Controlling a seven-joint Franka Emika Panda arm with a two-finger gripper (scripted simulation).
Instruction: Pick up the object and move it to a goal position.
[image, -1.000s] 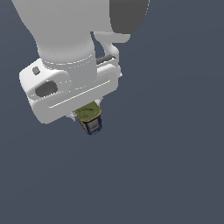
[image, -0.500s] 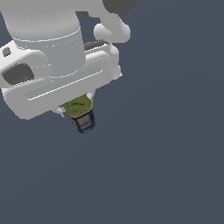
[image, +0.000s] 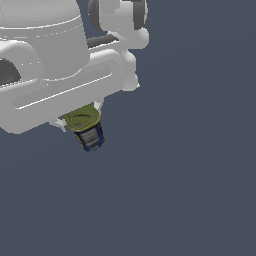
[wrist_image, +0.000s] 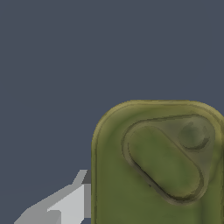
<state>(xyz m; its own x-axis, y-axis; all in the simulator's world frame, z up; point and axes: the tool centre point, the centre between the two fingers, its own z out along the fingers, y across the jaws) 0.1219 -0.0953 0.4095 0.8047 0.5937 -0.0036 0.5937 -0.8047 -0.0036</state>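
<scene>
Exterior view: white Panda gripper (image: 82, 122) is clamping the small rounded-rectangular tin can (image: 87, 128), olive-green lid, dark blue sides, which is hanging tilted just under the hand, over a plain grey-blue background. Wrist view: lid (wrist_image: 159, 164) is filling the lower right of the frame, one grey fingertip (wrist_image: 72, 203) touching its edge.

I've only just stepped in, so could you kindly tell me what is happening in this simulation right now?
A white Franka arm is carrying a small tin can with an olive-green lid and dark blue sides. The can sits tucked under the end effector, pinched between its fingers, and appears lifted clear of the plain grey background. In the wrist view the lid fills the lower right of the picture. No goal marker is visible.
</scene>
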